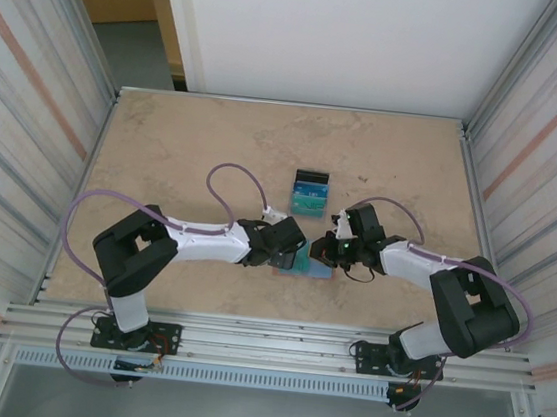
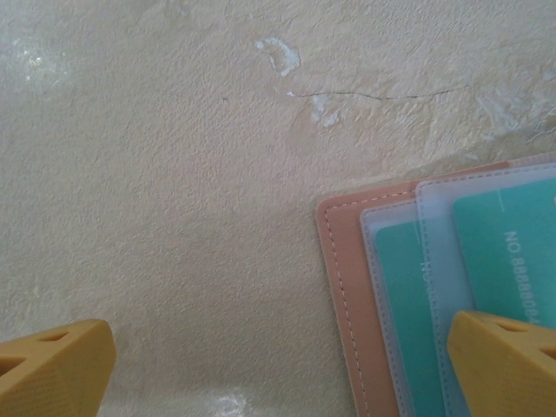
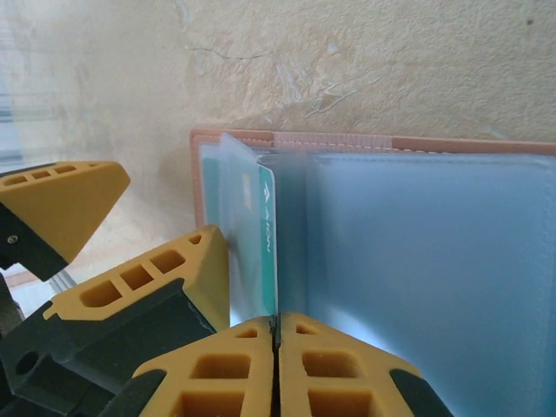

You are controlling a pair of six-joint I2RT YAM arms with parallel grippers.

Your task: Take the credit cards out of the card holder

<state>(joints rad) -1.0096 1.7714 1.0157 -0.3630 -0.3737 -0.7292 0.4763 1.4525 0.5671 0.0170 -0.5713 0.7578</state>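
holder lying open on table between grippers | right gripper pinching raised teal card by its edge | left gripper gaping, gripping nothing | another card sitting sleeved | stand behind carrying blue and teal cards | task seemingly running midway
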